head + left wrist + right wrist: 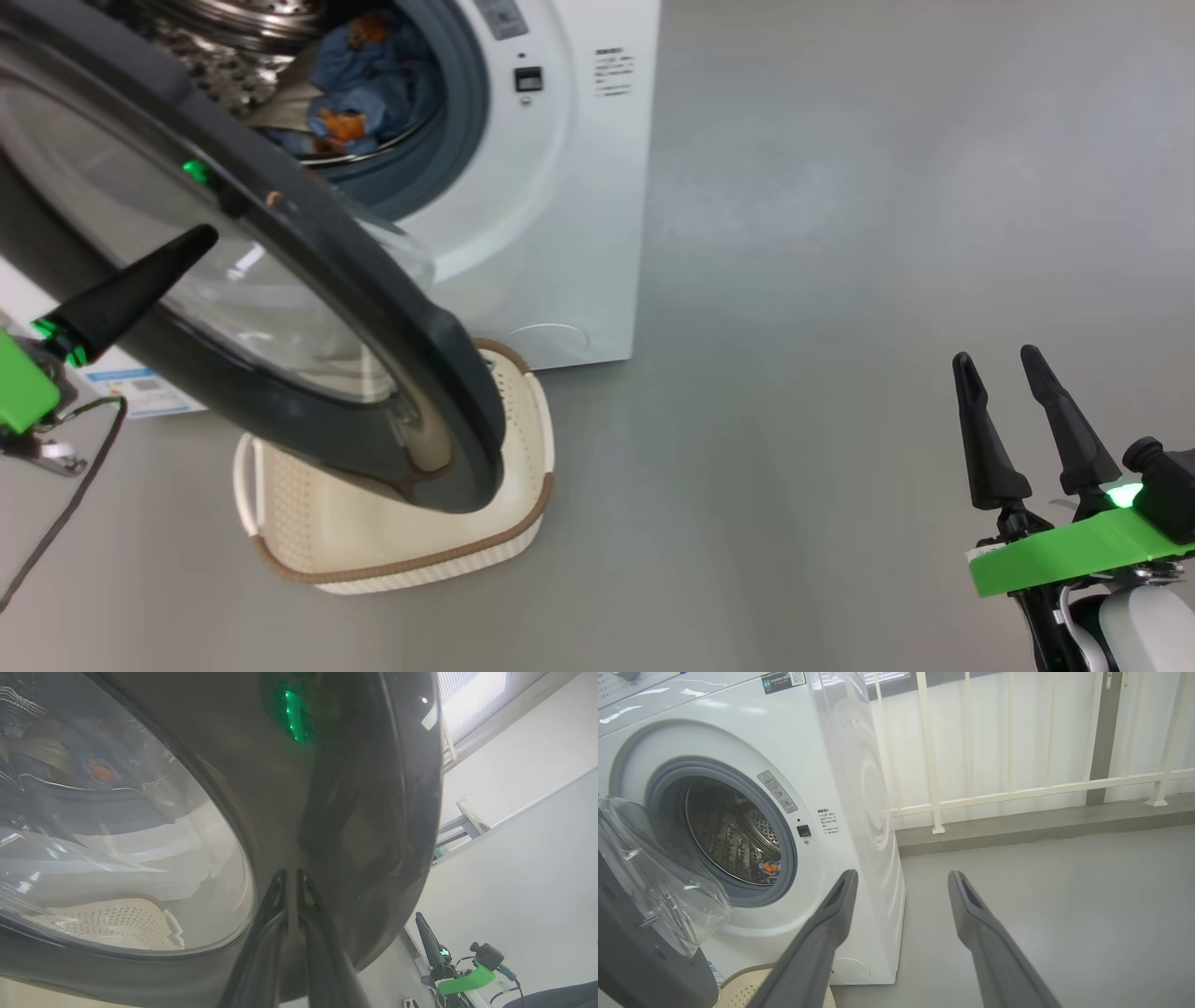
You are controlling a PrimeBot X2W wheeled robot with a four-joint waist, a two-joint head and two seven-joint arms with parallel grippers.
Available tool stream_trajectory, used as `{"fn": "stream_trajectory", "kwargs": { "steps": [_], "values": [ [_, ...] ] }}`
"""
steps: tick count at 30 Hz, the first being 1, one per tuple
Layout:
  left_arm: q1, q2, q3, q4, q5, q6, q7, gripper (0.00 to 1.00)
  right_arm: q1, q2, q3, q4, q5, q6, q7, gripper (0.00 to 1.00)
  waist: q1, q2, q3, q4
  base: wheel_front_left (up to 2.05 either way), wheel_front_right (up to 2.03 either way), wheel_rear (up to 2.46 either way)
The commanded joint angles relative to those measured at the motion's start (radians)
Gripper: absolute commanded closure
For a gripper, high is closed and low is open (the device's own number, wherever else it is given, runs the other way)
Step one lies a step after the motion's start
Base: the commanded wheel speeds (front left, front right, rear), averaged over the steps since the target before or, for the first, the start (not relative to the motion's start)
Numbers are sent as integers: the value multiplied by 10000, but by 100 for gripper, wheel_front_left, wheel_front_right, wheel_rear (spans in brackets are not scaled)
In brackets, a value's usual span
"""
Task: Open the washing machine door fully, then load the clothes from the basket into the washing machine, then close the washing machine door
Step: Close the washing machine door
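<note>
The washing machine (579, 187) stands at the top left, with blue and orange clothes (364, 75) lying in its steel drum (733, 830). The washing machine door (280, 215), a black ring around bulging glass, hangs partly swung out over the basket (439, 567). What shows of the basket's inside holds nothing. My left gripper (207, 235) is shut, its tips against the door's outer face; the left wrist view has them on the black ring (289, 875). Far to the right, my right gripper (997, 359) hangs open over bare floor, holding nothing.
Grey floor (840, 280) stretches wide to the machine's right. A white railing (934, 765) on a raised kerb (1017, 821) runs behind the machine. A dark cable (75, 485) trails from my left wrist near the machine's blue label (140, 392).
</note>
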Motion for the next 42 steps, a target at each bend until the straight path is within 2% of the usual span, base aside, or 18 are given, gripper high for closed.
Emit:
{"fn": "stream_trajectory", "kwargs": {
  "steps": [1,12,13,14,16,18,19,20,21,33,34,42],
  "values": [
    [-63,665,363,-323,62,-52,-127,100,12,-152,130,-262,-83,44,-80,0,0,0,-6,302,0,0,0],
    [1331,1033,247,-546,364,-52,-1602,100,-92,-293,214,-242,-81,44,-80,0,0,0,30,1340,0,0,0],
    [1460,1061,193,-550,458,-52,-1812,84,-97,-310,216,-237,-80,44,-80,0,0,0,24,1429,0,0,0],
    [1596,1066,117,-567,491,-52,-1983,78,-100,-323,215,-235,-79,44,-80,0,0,0,21,1514,0,0,0],
    [1873,1089,-11,-585,545,-52,-2356,57,-103,-346,230,-239,-88,44,-80,0,0,0,16,1680,0,0,0],
    [2148,1072,-132,-588,553,-52,-2738,27,-103,-365,227,-244,-91,44,-80,0,0,0,7,1847,0,0,0],
    [2148,1072,-132,-588,553,-52,-2738,27,-103,-365,227,-244,-91,44,-80,0,0,0,7,1847,0,0,0],
    [2281,1068,-167,-570,558,-52,-2951,19,-101,-380,235,-244,-93,44,-80,0,0,0,2,1928,0,0,0],
    [2409,1065,-186,-524,575,-52,-3183,0,-101,-392,236,-244,-95,44,-80,0,0,0,3,2007,0,0,0],
    [3749,858,-770,281,707,-52,-5825,0,-130,-525,250,-192,-76,44,-80,0,0,0,-77,2751,0,0,0],
    [3967,796,-868,418,748,-52,-6328,0,-141,-529,267,-174,-72,44,-80,0,0,0,-118,2823,0,0,0],
    [4693,676,-1731,1057,1585,-52,-8539,0,-143,-593,302,-144,-32,44,-80,0,0,0,-207,3057,0,0,0]
  ]
}}
